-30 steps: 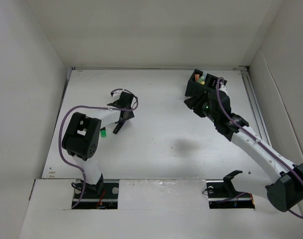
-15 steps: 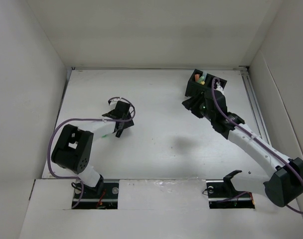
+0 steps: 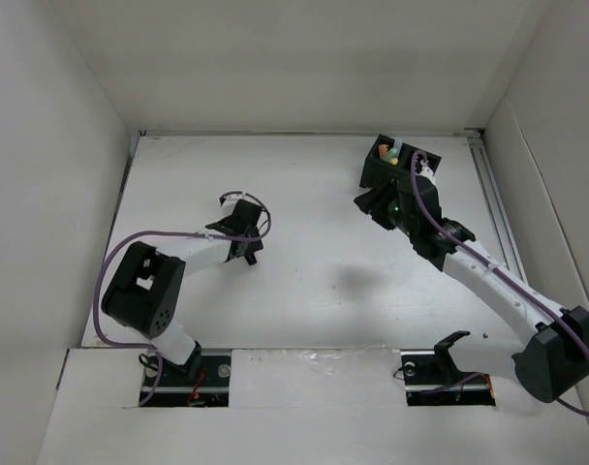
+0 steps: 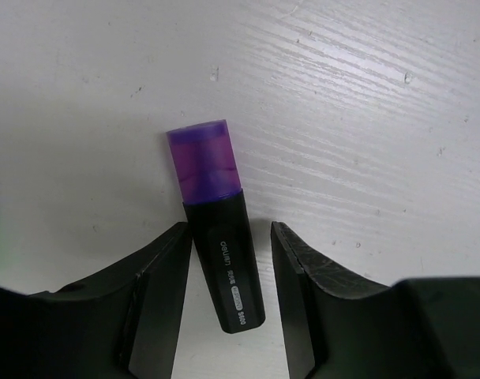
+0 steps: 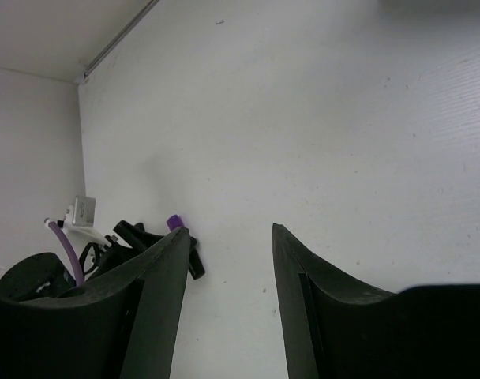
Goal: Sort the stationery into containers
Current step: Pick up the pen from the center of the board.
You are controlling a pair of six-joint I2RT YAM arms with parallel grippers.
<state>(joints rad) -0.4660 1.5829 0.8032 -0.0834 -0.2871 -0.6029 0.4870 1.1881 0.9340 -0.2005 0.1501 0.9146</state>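
Observation:
A black highlighter with a purple cap (image 4: 220, 237) lies flat on the white table. My left gripper (image 4: 231, 229) is lowered over it, its black body between the two fingers. The left finger (image 4: 165, 268) is at the barrel's side, and a gap shows at the right finger (image 4: 291, 268). From above, the left gripper (image 3: 247, 250) hides the highlighter; the purple cap (image 5: 174, 222) also shows in the right wrist view. The black organiser (image 3: 375, 172) stands at the back right with coloured markers (image 3: 392, 153) in it. My right gripper (image 3: 374, 205) hangs open and empty in front of it.
White walls enclose the table on the left, back and right. A metal rail (image 3: 496, 208) runs along the right edge. The left arm's purple cable (image 3: 154, 235) loops over the table, and the right arm (image 3: 488, 281) stretches diagonally across the right side.
The left arm folded in and its gripper shifted slightly right and down onto the purple-capped highlighter; its jaws narrowed. The green marker seen beside it earlier is now covered. The right gripper barely moved.

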